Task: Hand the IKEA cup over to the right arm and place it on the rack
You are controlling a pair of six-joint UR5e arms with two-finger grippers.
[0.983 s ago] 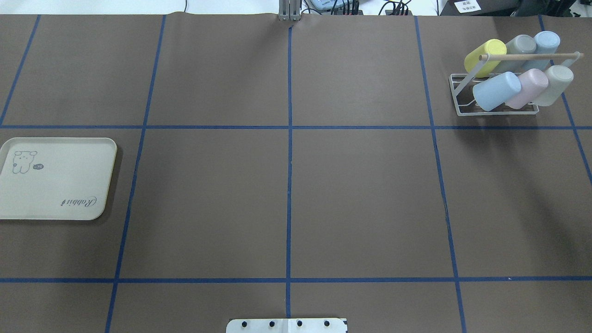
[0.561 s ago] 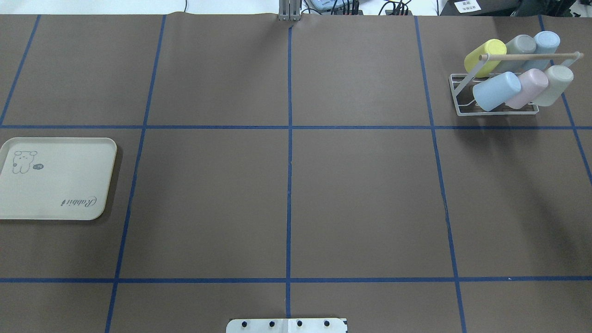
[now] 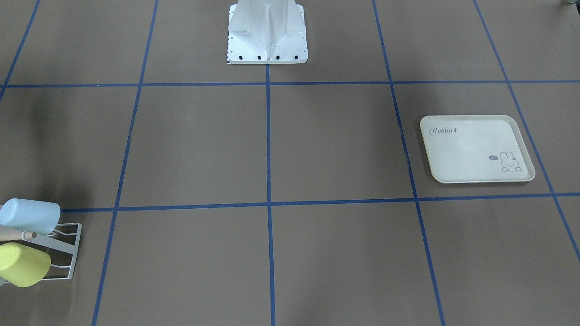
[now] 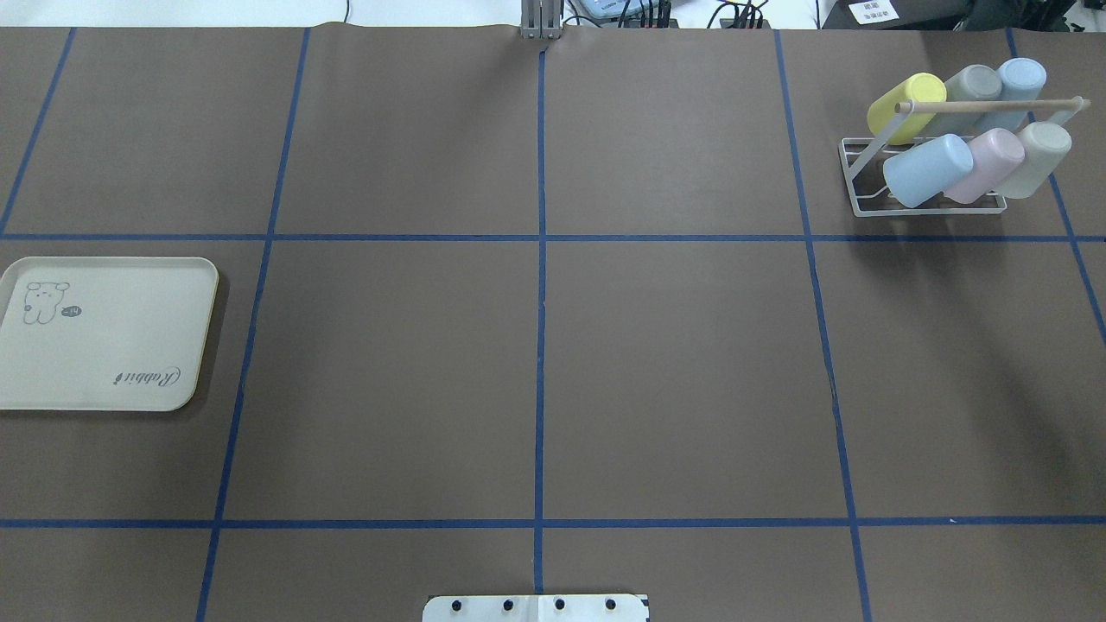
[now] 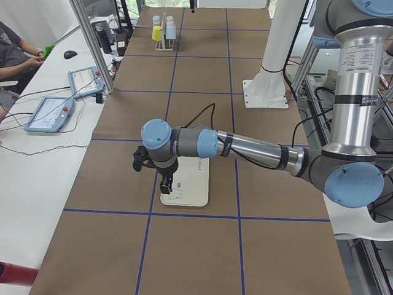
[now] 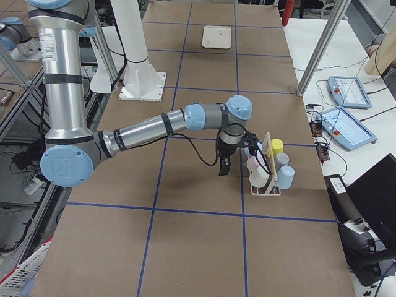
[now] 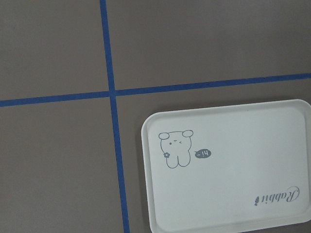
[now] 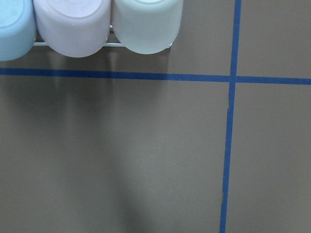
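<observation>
Cream rabbit-print tray (image 4: 130, 345) on brown table (image 4: 389, 363), blue tape grid (image 4: 540, 345), control tablets (image 5: 49, 112) on white side desk (image 5: 37, 163)

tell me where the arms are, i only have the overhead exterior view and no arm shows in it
Observer: From the exterior left view, the left gripper hangs at the edge of the rabbit tray, above the table.
Operator: is it holding a cup
Observer: No cup shows at it in that view. Its fingers are open.
Operator: and the right one
Observer: From the exterior right view, the right gripper hangs beside the rack, on the robot's side of it and not touching it.
</observation>
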